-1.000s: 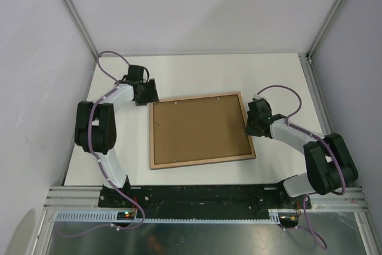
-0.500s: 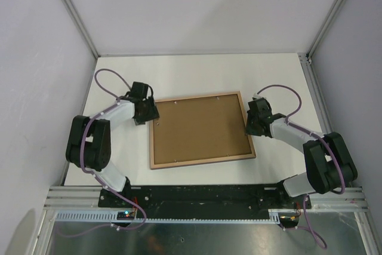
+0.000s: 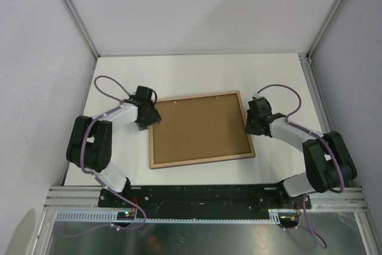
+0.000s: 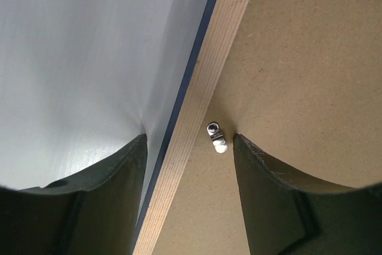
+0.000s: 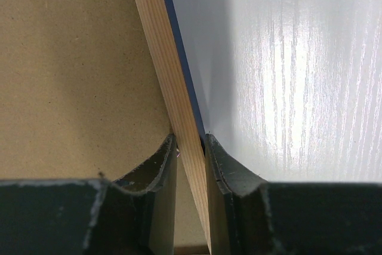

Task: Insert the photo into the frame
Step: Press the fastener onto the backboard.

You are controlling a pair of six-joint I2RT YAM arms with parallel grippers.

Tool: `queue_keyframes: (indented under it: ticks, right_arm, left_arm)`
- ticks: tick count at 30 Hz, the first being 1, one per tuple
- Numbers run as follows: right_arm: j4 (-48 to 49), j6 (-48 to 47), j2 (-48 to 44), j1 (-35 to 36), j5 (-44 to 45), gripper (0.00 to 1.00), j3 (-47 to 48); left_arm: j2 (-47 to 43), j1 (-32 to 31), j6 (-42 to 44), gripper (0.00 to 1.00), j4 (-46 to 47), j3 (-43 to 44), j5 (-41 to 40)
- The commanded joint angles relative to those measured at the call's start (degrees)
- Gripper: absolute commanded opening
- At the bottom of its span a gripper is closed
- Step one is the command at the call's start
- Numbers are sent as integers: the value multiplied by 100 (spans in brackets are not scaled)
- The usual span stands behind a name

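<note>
Newly, left end effector [image 3: 150, 116] astride left edge of frame [image 3: 200, 161]

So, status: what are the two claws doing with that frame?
Right gripper shut on the frame, right rail. Left gripper open, astride left rail at metal clip. Frame face down, backing board in; photo not visible.

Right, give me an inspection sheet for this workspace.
Surface: white table.
Job's things: frame lies face down with a brown backing board in it and a metal clip at the left rail; photo not seen.
Clutter: nothing seen.
Hands: left hand open, straddling the frame's left rail at the clip; right hand shut on the right rail.
Cables: a purple cable arcs off each wrist, clear of the frame.
Surroundings: grey walls on three sides.
</note>
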Motion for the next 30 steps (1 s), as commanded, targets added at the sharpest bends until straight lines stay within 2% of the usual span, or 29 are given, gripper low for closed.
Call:
queue_keyframes:
  ticks: [1, 6, 8, 12, 15, 18, 30]
  right_arm:
    - [-11, 34, 181, -21, -9, 0, 34]
    - [-15, 34, 183, -32, -3, 0, 34]
    - [-6, 34, 194, -39, -5, 0, 34]
    - [18, 36, 206, -46, -23, 0, 34]
    - [11, 38, 187, -66, -30, 0, 32]
    - [-1, 32, 167, -95, -39, 0, 34]
    - [42, 21, 216, -154, -74, 0, 38]
  left_arm:
    - [-81, -54, -279, 62, 105, -65, -321]
    - [-91, -83, -316, 53, 96, -118, -435]
    - [-86, -87, -291, 43, 96, -134, -460]
    - [-31, -90, -123, 16, 96, -112, -530]
    - [23, -86, 39, 4, 88, -60, -543]
    - [83, -90, 141, 1, 99, -22, -544]
    - [172, -86, 334, 0, 106, 152, -502]
